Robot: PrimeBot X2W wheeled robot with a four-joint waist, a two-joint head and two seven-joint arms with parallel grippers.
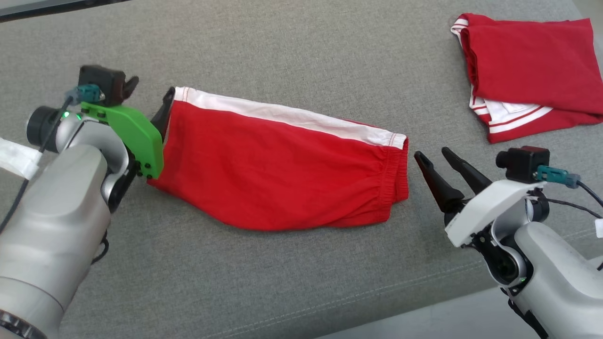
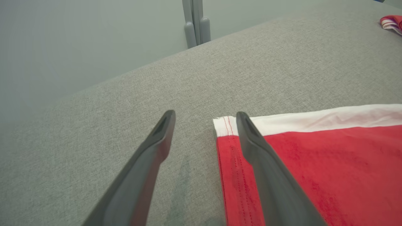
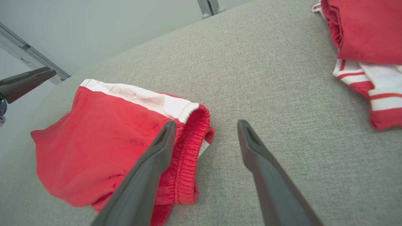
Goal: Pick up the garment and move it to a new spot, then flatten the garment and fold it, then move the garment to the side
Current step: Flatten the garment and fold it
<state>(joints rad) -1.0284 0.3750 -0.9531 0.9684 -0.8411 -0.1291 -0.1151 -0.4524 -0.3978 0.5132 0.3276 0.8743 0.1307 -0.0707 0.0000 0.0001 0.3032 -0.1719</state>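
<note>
The garment (image 1: 278,169) is a pair of red shorts with a white side stripe, lying folded in half lengthwise on the grey cushion. Its hem end points left and its elastic waistband points right. My left gripper (image 1: 148,99) hovers open at the hem end. In the left wrist view one of the left gripper's (image 2: 204,114) fingers lies over the corner of the shorts (image 2: 329,163) and the other over bare cushion. My right gripper (image 1: 431,153) stands open just right of the waistband, holding nothing. The right wrist view shows the right gripper (image 3: 205,124) beside the waistband of the shorts (image 3: 103,138).
A second red garment with white stripes (image 1: 527,70) lies folded at the far right of the cushion (image 1: 301,52). The cushion's front edge runs across the lower right. A grey metal post (image 2: 194,22) stands beyond the far edge.
</note>
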